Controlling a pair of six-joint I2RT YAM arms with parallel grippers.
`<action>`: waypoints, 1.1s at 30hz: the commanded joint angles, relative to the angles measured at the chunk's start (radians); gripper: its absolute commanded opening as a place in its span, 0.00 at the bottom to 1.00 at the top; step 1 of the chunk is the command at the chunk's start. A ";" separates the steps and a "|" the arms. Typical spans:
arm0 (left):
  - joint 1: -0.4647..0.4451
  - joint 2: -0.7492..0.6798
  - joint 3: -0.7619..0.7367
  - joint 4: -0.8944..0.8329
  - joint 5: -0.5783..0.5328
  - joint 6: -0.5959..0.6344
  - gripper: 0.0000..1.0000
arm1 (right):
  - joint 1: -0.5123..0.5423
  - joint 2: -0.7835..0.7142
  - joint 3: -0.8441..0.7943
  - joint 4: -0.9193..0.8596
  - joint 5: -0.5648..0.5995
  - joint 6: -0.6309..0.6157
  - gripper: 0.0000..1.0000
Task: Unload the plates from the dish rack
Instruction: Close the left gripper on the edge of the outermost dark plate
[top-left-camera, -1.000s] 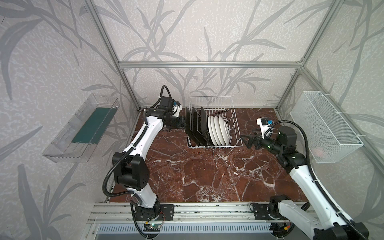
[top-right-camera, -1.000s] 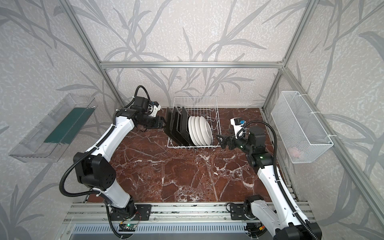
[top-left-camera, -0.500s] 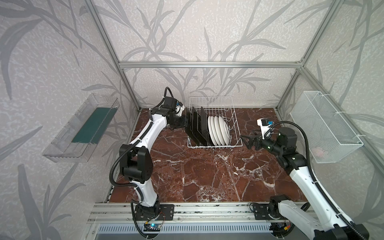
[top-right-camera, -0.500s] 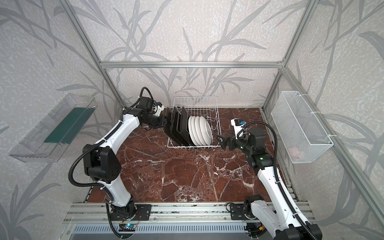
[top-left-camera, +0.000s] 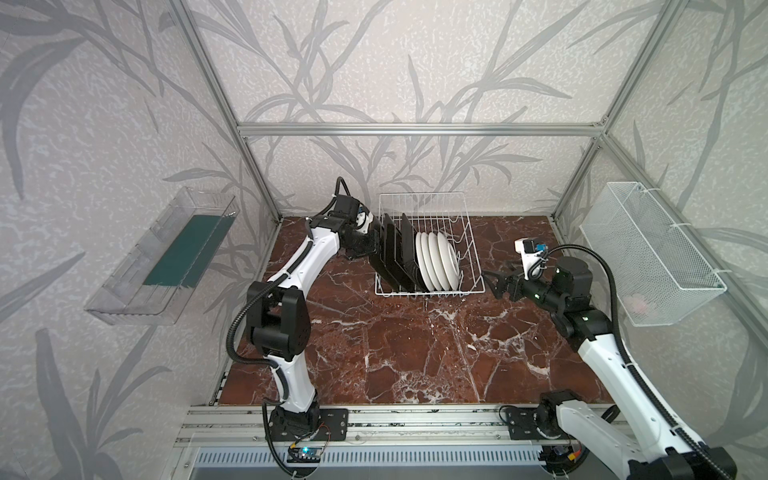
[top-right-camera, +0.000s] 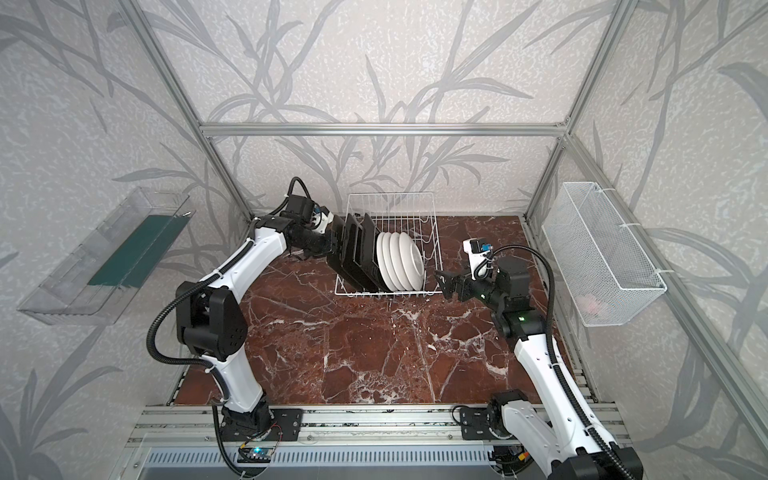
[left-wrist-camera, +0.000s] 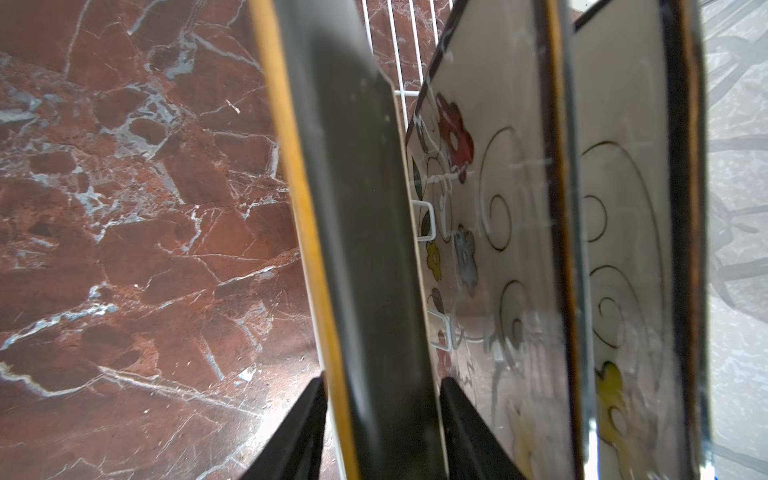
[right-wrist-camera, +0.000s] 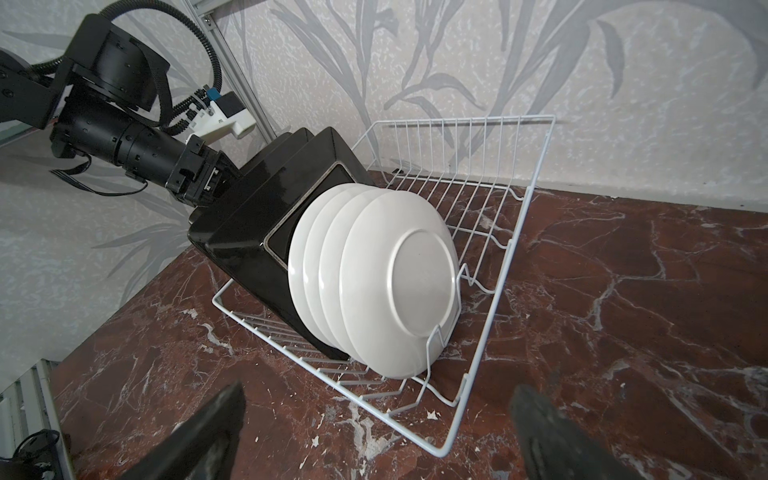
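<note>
Beside four round plates (top-left-camera: 438, 266), left hand (left-wrist-camera: 382, 379) closes around one of three square plates (top-left-camera: 394, 251); right hand (top-left-camera: 493, 285) wide.

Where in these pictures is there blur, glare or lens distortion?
Left wrist view: the square plate between the left gripper's fingers is soft, and white reflections streak the flowered faces beside it. Right wrist view: the right gripper is blurred, the rack is sharp but its rim looks slightly bowed by the wide lens, and the black backs shine. Both top views: sharp, evenly lit.
</note>
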 joint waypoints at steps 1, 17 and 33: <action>-0.005 0.012 0.031 -0.011 -0.006 -0.017 0.44 | 0.004 0.004 -0.010 0.032 0.009 0.000 0.99; -0.014 -0.002 0.000 -0.015 -0.014 -0.083 0.32 | 0.005 0.050 -0.004 0.048 0.009 -0.008 0.99; -0.014 0.011 -0.014 0.014 0.033 -0.122 0.25 | 0.005 0.053 0.004 0.049 0.023 0.018 0.99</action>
